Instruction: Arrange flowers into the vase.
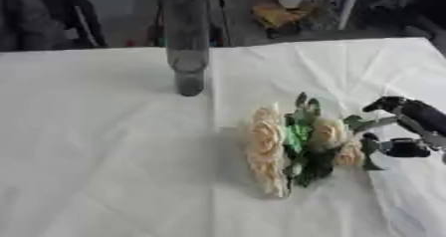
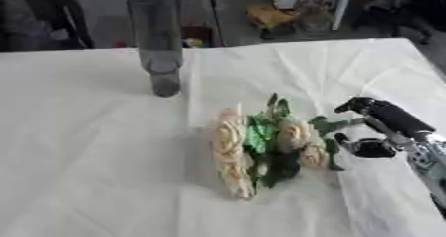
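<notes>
While my right hand (image 2: 376,126) sits at the stem end of the flowers (image 1: 296,144), thumb and fingers apart around the stems but not clamped, I'd close low on the stems, then lift upright toward the vase (image 1: 187,57) — well apart, far side. Count: one vase, one bunch, several cream blooms. Left hand unseen.

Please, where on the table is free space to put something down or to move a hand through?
The white table is bare left of the flowers and in front of the vase, and again at the far right corner behind the right hand. It is crowded between flowers and right hand.
</notes>
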Action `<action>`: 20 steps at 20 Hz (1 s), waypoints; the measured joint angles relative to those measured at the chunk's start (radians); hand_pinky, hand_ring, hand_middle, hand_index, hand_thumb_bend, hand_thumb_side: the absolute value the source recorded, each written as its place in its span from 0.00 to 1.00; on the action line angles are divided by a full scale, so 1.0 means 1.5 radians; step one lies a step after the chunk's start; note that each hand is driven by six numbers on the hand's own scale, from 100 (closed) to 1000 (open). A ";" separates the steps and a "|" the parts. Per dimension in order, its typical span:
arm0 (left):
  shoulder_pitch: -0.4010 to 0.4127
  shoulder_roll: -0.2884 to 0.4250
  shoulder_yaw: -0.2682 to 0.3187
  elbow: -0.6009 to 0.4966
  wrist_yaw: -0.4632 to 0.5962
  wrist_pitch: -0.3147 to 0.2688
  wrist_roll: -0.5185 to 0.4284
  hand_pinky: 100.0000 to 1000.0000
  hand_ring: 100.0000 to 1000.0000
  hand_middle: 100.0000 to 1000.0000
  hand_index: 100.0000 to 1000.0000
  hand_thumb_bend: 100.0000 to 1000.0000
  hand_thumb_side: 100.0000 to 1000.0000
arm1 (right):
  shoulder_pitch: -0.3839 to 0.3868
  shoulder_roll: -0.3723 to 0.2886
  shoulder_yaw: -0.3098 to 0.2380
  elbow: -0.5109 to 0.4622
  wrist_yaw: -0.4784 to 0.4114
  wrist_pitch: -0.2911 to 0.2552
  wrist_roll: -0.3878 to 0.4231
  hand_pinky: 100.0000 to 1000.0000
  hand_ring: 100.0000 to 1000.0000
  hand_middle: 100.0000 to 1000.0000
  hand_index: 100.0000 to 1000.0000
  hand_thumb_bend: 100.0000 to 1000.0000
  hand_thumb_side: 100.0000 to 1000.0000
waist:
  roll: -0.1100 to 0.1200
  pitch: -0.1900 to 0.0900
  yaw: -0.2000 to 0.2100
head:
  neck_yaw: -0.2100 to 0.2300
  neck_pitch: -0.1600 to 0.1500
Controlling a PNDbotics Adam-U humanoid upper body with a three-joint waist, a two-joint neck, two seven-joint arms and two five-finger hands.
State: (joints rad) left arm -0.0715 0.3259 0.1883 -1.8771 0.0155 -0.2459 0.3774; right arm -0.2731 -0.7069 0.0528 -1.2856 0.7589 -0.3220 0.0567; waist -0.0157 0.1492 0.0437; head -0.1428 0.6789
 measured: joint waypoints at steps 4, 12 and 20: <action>0.000 0.000 -0.001 0.000 0.000 0.000 -0.001 0.65 0.61 0.58 0.79 0.30 0.06 | -0.012 0.002 0.005 0.017 0.008 -0.004 0.001 0.74 0.80 0.71 0.80 0.26 0.16 | 0.002 0.000 0.002 | -0.001 0.000; 0.000 0.000 -0.004 0.000 0.000 0.000 -0.003 0.65 0.61 0.58 0.79 0.30 0.06 | -0.031 0.008 0.012 0.040 0.018 -0.010 -0.003 0.74 0.80 0.71 0.80 0.26 0.15 | 0.002 0.000 0.004 | -0.004 0.000; 0.000 0.000 -0.004 0.000 0.001 0.000 -0.004 0.65 0.61 0.58 0.79 0.30 0.06 | -0.040 0.012 0.019 0.054 0.035 -0.018 -0.005 0.74 0.80 0.71 0.80 0.27 0.15 | 0.002 0.000 0.007 | -0.006 0.000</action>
State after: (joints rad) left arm -0.0719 0.3259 0.1829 -1.8770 0.0164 -0.2465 0.3711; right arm -0.3337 -0.6896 0.0814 -1.2050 0.8109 -0.3488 0.0497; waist -0.0134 0.1492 0.0547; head -0.1514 0.6790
